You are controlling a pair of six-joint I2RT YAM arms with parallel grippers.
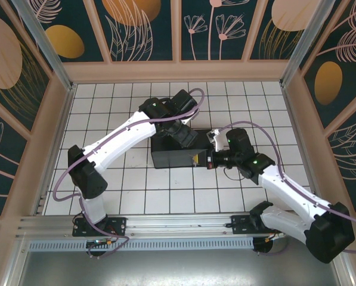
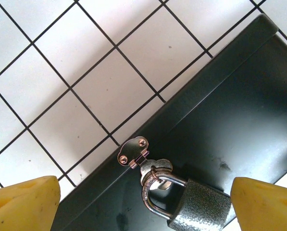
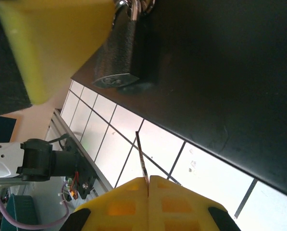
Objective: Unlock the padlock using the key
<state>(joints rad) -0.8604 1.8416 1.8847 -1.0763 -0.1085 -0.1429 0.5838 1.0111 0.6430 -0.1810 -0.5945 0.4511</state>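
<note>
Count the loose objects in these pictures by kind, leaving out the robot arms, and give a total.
padlock: 1
key: 1
box: 1
Total: 3

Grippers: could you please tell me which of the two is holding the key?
The right gripper: its yellow fingers are shut on the thin key, whereas the left gripper stands open, one finger on each side of the padlock.
</note>
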